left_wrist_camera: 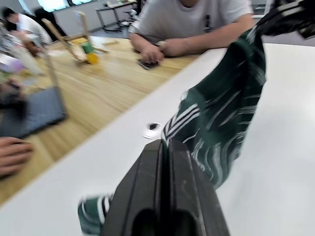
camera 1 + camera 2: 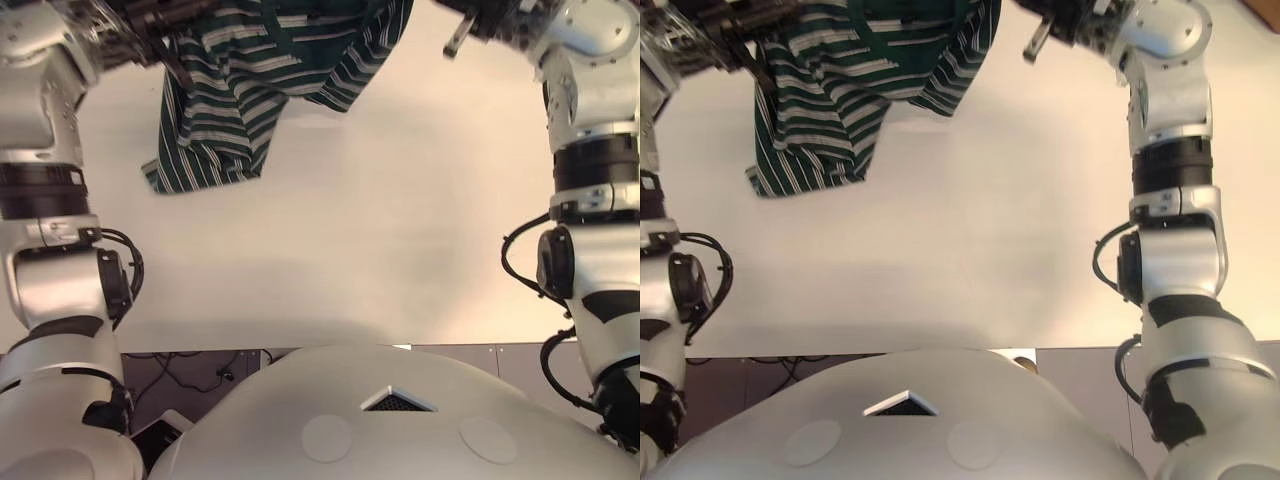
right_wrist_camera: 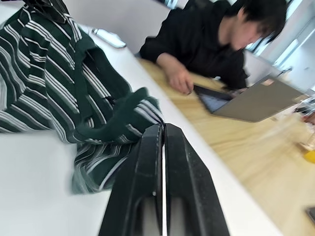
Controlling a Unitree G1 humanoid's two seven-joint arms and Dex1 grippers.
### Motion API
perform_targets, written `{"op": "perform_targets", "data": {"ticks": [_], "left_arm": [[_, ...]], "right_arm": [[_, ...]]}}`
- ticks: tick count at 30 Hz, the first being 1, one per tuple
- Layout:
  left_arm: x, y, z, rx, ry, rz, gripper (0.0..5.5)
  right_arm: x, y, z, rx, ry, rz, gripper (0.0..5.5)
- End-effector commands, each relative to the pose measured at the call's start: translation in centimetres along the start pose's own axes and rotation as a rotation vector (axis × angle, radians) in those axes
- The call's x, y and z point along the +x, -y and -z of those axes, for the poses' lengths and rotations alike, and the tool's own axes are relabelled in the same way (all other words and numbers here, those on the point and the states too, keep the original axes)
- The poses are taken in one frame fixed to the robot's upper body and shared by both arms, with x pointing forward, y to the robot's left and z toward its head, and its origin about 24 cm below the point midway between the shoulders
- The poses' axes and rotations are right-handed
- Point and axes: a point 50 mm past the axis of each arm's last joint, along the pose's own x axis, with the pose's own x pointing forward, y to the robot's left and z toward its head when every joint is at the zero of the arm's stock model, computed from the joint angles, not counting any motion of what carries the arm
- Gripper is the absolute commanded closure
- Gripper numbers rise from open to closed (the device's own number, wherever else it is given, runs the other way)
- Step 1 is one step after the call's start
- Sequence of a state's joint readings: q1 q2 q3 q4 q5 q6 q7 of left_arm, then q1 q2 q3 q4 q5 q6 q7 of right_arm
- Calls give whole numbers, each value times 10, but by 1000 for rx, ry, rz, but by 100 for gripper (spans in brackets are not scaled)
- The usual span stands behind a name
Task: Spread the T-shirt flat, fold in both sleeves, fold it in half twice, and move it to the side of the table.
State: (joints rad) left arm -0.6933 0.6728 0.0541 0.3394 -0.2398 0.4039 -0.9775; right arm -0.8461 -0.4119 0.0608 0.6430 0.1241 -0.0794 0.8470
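Left eye view: T-shirt (image 2: 230, 110), green with white stripes, bunched across the top of the frame, upper left to top centre. One loose part drops to the bench (image 2: 380, 230) at left, its hem touching the surface. Not spread, no sleeve folded. Task at its first step, by my reading.

Left gripper (image 1: 166, 143): fingers pressed together, cloth running straight off their tips. They hold the T-shirt's left end, raised off the bench.

Right gripper (image 3: 163, 127): fingers closed to a thin slit. A rolled edge of cloth lies right at the tips, but I cannot tell whether any is pinched. From the head camera, a bare strip of bench shows between this gripper, top right, and the shirt's near edge.

Key relation: the shirt's long axis runs left-right between the two grippers, with its bulk towards the left arm. Spreading probably calls for the arms to draw apart along that axis, then lower. Risk: the cloth lands twisted.
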Motion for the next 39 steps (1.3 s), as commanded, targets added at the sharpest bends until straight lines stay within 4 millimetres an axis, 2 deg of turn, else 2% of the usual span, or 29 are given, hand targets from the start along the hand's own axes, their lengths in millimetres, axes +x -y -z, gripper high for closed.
{"op": "perform_targets", "data": {"ticks": [1, 7, 9, 12, 15, 17, 21, 24, 25, 28, 30, 33, 36, 39], "left_arm": [[-6, -32, -37, 122, 23, -126, 548], [14, -48, -79, 266, 30, -152, 548], [20, -50, -85, 288, 16, -157, 548], [26, -51, -81, 258, -7, -149, 548], [32, -46, -62, 193, -30, -82, 490], [37, -38, -40, 154, -49, -25, 490], [44, -25, 1, 65, -86, -12, 541], [48, -17, 28, 30, -148, -25, 541], [51, -12, 37, 27, -170, -20, 524], [66, 5, 60, 4, -211, -7, 488], [76, 18, 71, -46, -199, 5, 488], [85, 37, 100, -122, -241, -36, 488], [82, 58, 136, -102, -373, -34, 488], [64, 72, 168, -12, -575, 88, 488]], "right_arm": [[24, 30, -44, 16, 149, 161, 550], [44, 40, -82, -26, 234, 202, 550], [50, 38, -88, -37, 248, 183, 550], [53, 34, -88, -40, 259, 150, 550], [52, 29, -80, -32, 251, 117, 550], [51, 23, -72, -24, 248, 69, 550], [47, 13, -56, -20, 214, -3, 550], [44, 7, -48, -21, 187, -67, 550], [42, 5, -44, -25, 170, -94, 550], [24, 0, -25, -38, 94, -164, 550], [8, 0, -13, -40, 29, -180, 550], [-12, 3, 3, -18, -65, -192, 550], [-24, 3, 21, -28, -200, -185, 550], [-35, 4, 41, -66, -340, -152, 550]]}}
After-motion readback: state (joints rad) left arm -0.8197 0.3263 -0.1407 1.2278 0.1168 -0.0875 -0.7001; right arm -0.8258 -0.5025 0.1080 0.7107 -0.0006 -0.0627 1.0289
